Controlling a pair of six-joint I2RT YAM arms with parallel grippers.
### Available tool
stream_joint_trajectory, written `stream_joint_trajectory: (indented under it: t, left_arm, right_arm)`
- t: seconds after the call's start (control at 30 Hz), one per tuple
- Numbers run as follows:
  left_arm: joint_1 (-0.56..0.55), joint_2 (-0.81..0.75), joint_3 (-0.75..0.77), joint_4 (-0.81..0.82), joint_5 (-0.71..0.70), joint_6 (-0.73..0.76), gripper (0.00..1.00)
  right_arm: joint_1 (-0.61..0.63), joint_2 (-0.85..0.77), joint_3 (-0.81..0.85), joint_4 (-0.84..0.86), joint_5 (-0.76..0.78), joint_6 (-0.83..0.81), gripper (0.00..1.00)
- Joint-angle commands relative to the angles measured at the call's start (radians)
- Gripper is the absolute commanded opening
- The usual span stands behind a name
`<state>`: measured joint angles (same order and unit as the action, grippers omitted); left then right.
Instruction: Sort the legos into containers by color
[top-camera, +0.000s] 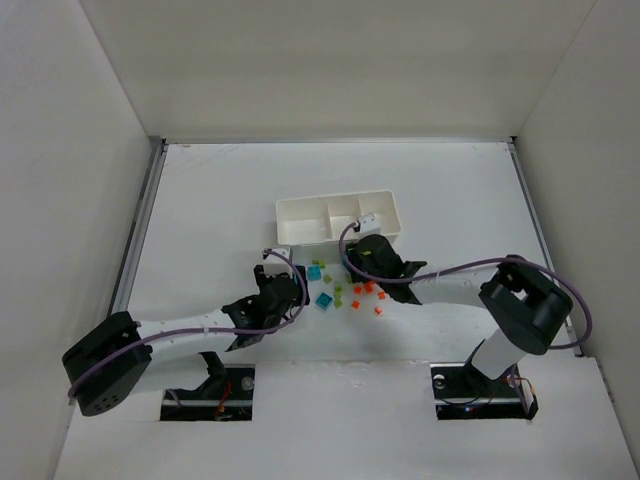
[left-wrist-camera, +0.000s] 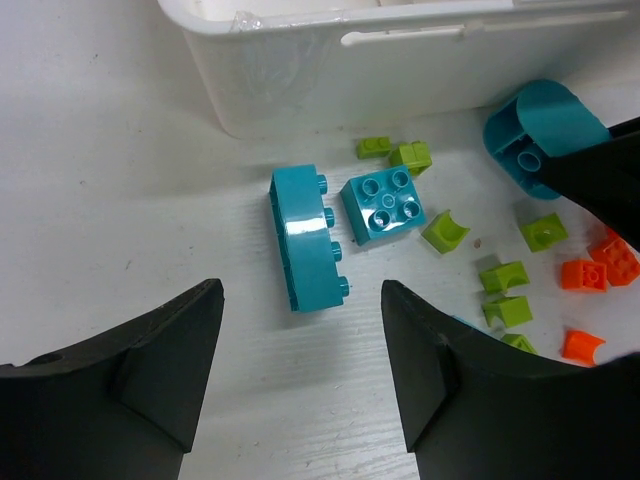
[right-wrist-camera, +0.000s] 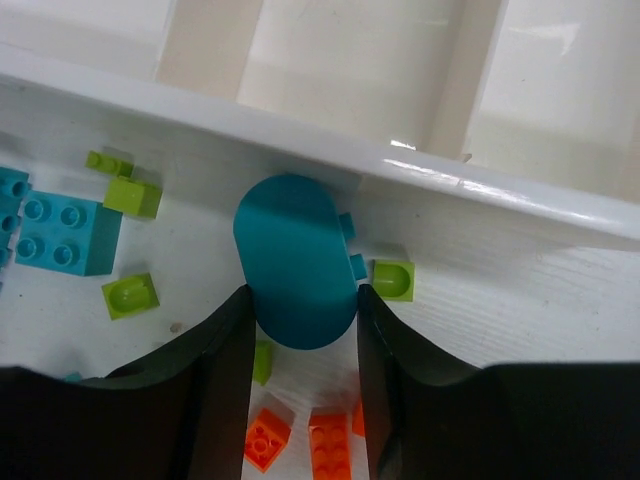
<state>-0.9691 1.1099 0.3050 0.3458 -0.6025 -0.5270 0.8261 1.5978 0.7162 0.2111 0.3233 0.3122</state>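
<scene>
The white tray (top-camera: 337, 218) is sitting past the middle of the table. The legos are lying loose just in front of its near wall.

The right gripper (right-wrist-camera: 300, 310) is squeezing a rounded teal lego (right-wrist-camera: 297, 262) between its two fingers, right beside the tray wall. The left gripper (left-wrist-camera: 300, 320) is hanging open over a long teal lego (left-wrist-camera: 305, 238), with one finger out on each side of it.

A square teal lego (left-wrist-camera: 386, 205) is lying just beside the long one. Little green legos (left-wrist-camera: 503, 277) and orange legos (left-wrist-camera: 583, 273) are lying scattered nearby.

I am guessing these bricks are hard, light and smooth, so they could be slipping or popping out of a pinch. The flat long sides are looking like the best place to hold the long one. The tiny ones are looking much trickier.
</scene>
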Motion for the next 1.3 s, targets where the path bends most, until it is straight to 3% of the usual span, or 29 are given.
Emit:
stream_joint_trajectory:
  t: [0.0, 0.47, 0.73, 0.93, 1.07, 1.17, 1.27]
  left_arm:
    - [-0.006, 0.016, 0.017, 0.050, -0.010, -0.008, 0.62]
    - [-0.012, 0.076, 0.052, 0.058, -0.026, -0.031, 0.55]
    - [-0.010, 0.131, 0.082, 0.065, -0.086, -0.021, 0.52]
    - [-0.003, 0.165, 0.088, 0.079, -0.080, -0.013, 0.52]
    - [-0.003, 0.189, 0.098, 0.090, -0.079, -0.004, 0.52]
    - [0.004, 0.208, 0.106, 0.102, -0.066, -0.001, 0.51]
    - [0.007, 0.228, 0.114, 0.108, -0.063, 0.004, 0.50]
  right_arm:
    - [0.017, -0.061, -0.015, 0.027, 0.045, -0.005, 0.36]
    - [0.089, -0.488, -0.049, -0.138, 0.056, 0.044, 0.34]
    - [-0.158, -0.383, 0.046, -0.050, 0.080, 0.047, 0.34]
    - [-0.218, -0.266, 0.106, 0.002, 0.068, 0.039, 0.35]
    - [-0.230, -0.220, 0.132, 0.004, 0.098, 0.028, 0.44]
    - [-0.227, -0.248, 0.118, 0.007, 0.112, 0.024, 0.65]
    - [-0.203, -0.294, 0.094, 0.005, 0.112, 0.019, 0.68]
